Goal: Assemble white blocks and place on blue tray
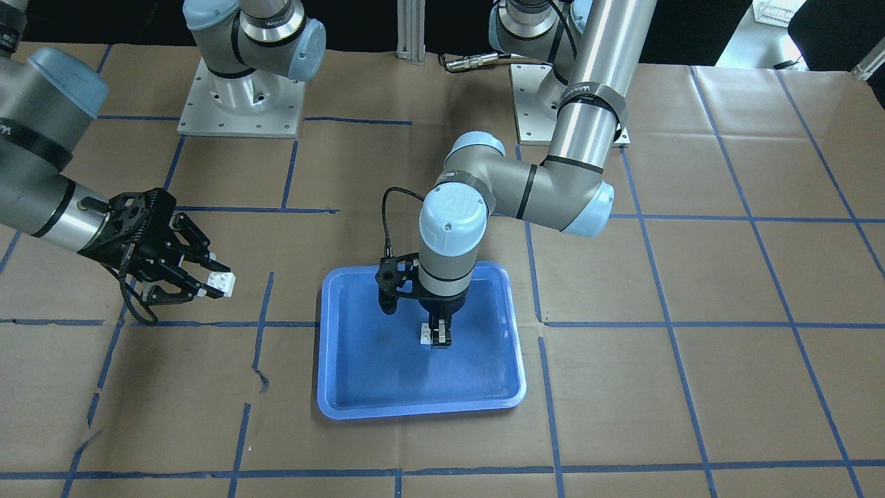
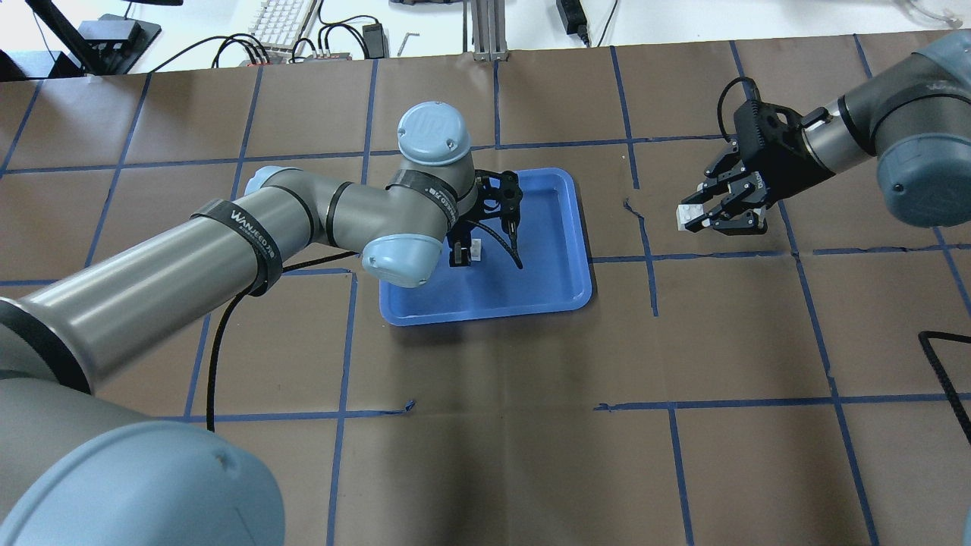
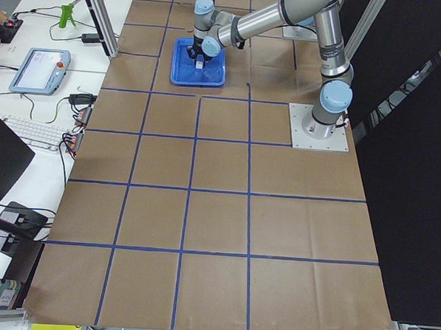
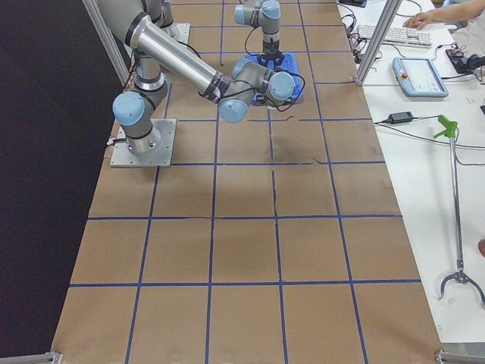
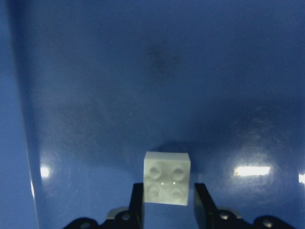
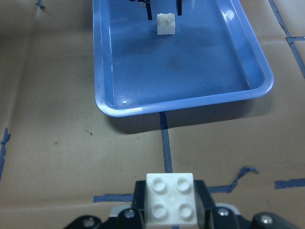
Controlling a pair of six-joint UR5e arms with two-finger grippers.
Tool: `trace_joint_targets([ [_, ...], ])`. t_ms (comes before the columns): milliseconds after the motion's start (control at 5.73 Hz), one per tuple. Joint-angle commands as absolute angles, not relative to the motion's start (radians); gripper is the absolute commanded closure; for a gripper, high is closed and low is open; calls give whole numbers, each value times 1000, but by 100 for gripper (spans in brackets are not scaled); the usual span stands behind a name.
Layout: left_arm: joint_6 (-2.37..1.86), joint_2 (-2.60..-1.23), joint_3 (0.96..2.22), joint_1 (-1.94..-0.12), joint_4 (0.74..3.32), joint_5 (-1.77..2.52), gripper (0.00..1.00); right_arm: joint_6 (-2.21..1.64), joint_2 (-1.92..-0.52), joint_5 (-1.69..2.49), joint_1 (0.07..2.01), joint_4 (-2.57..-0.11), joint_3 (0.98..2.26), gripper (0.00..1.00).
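In the front-facing view, the left claw point(image 1: 440, 337) points straight down inside the blue tray point(image 1: 387, 377). It is opening around the first white block point(image 1: 424, 333), near the middle of the tray. The right claw point(image 1: 213, 282) hangs over the paper-covered desk point(image 1: 691, 387), well apart from the tray, and grips the second white block point(image 1: 222, 281) at its fingertips.

The overhead view shows the same. One block is low in the tray under the left wrist, and the other is held out to the side above the desk.

The two side views are too distant to add anything.

In the left wrist view, the first block sits between the two fingers point(image 5: 137, 202), with its four studs facing the camera. It rests on the tray floor.

In the right wrist view, the second block sits square between the fingers, with its studs toward the camera. So its hollow underside should face away from the claw. The tray and the first block are straight ahead.

The step in hand seems to be the joining. I think the left claw stands in the way above the studs, so it should probably just lift clear. Then the right claw should turn downward, line up the edges of both blocks and press straight down without tilt. Otherwise the lower block may slide on the smooth floor.
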State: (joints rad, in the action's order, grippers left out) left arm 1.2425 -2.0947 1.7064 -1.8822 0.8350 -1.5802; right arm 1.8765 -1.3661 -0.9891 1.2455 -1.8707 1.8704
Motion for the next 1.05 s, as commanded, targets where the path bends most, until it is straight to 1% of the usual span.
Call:
trace_joint_targets([
  [0,1214,-2021,1663,-1876,990,-1588,5,1818,-1371,-962,1276,-1888,1875,74],
  [349,1073,-1749,1634,-1783,1414,-1572,5,1818,-1362,-919,1328,-1916,1876,74],
  [523,957,-1606,1644,-1737,1575,-1572,5,1789,-1358,-917,1391,-1984,1878,74],
  [698,796,-1516,1640,-1709,1670,-1580,5,1681,-1353,-887,1457,-2070,1893,74],
  [872,543,-1487,1634,-1694,1678,-1574,3,1548,-1306,-881,1520,-2209,1902,74],
])
